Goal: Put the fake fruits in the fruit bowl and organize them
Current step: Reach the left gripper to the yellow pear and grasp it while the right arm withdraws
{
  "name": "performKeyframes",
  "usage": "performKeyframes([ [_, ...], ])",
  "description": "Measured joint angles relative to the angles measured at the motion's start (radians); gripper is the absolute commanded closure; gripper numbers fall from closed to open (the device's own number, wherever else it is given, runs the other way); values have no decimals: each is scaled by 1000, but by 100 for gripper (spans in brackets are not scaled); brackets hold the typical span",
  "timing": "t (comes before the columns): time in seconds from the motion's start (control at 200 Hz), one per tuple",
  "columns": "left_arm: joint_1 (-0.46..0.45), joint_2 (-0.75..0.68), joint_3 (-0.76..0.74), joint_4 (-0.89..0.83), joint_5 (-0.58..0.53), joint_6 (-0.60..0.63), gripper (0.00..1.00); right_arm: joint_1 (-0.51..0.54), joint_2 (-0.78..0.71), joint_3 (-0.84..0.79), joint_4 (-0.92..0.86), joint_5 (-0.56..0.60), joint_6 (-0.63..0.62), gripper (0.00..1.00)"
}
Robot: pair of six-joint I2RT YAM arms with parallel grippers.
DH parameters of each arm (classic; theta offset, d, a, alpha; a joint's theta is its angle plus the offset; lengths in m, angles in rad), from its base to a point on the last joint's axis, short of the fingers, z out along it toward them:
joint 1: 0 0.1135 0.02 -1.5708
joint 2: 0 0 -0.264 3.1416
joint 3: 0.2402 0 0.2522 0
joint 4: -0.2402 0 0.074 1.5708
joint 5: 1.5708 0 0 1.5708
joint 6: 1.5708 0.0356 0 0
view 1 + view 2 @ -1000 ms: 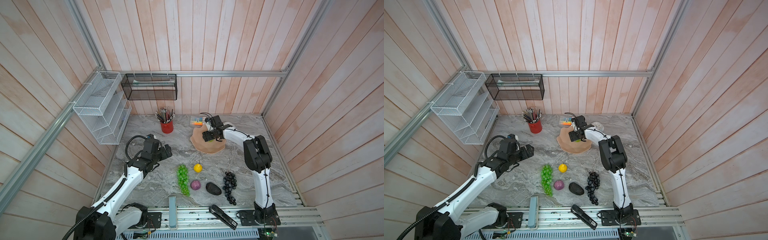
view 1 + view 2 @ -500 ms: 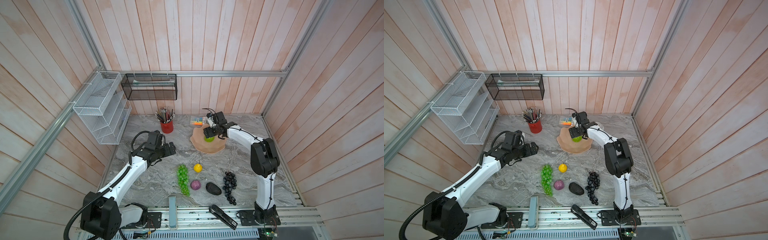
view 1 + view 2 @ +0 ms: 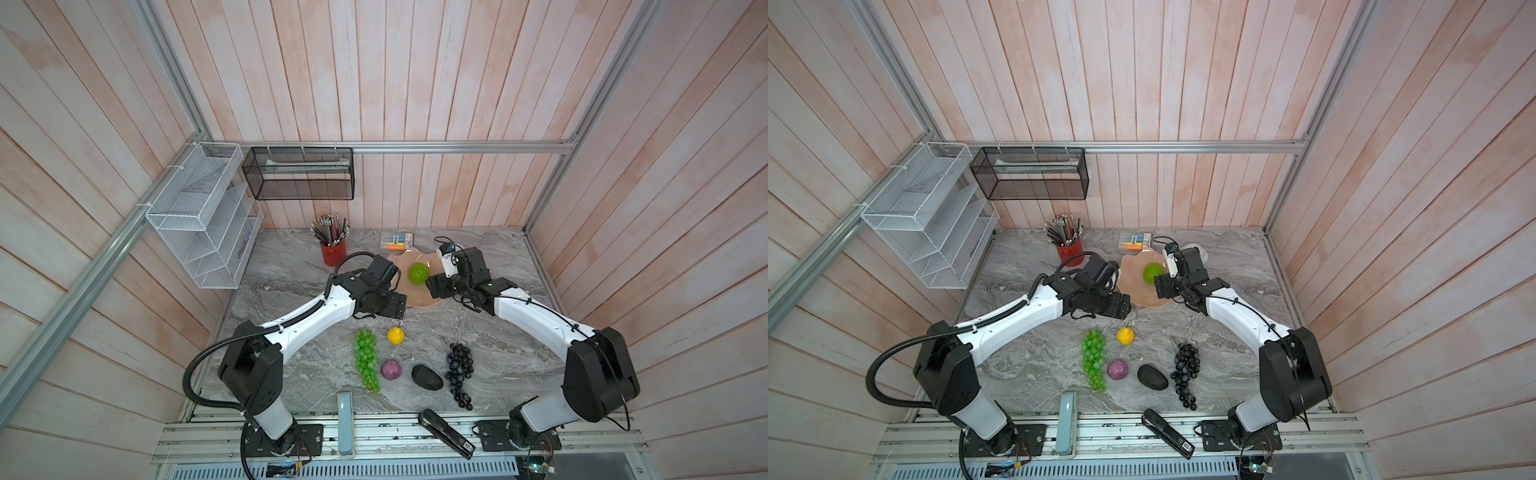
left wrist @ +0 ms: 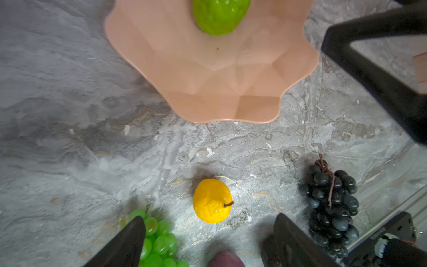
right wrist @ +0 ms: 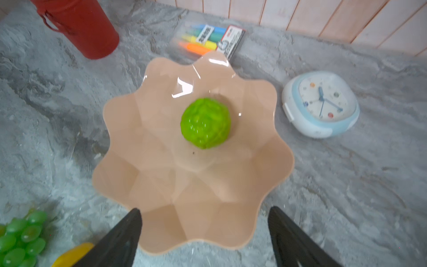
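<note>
**A:** Grey marble tabletop (image 3: 299,257), pink plank walls (image 3: 415,83). In both top views a bumpy green plastic ball (image 3: 418,273) sits in the peach-pink scalloped fruit bowl (image 3: 415,297).

**B:** Left wrist view?

**A:** The left gripper (image 4: 209,219) hangs wide open and empty, framing the yellow stemmed plastic fruit (image 4: 212,200). It should probably descend straight, clear of the green plastic grape bunch (image 4: 159,240).

**B:** Right wrist view?

**A:** The right gripper (image 5: 205,211) gapes, empty, over the bowl's rim.

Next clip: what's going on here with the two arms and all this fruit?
Two arms are loading fake fruit into the fruit bowl. Only the bumpy green ball lies in it. The yellow stemmed fruit, green grape bunch, purple ball, avocado and black-purple grape bunch lie on the table. The left gripper hangs open near the yellow fruit; the right gripper is open and empty at the bowl's edge.
</note>
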Motion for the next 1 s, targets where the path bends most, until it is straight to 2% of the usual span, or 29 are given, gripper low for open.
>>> performKeyframes([
  [0.26,-11,139,4,-38,1,2,13,-77,-154,-192,76,-27,35,14],
  [0.535,-33,213,12,-46,8,6,17,-79,-159,-216,112,-62,46,15],
  [0.6,-37,225,12,-45,8,6,21,-79,-155,-216,114,-68,46,15],
  [0.69,-39,233,12,-44,8,2,34,-79,-148,-216,117,-75,46,15],
  [0.995,-39,254,5,-23,10,10,38,-79,-143,-216,124,-90,46,16],
])
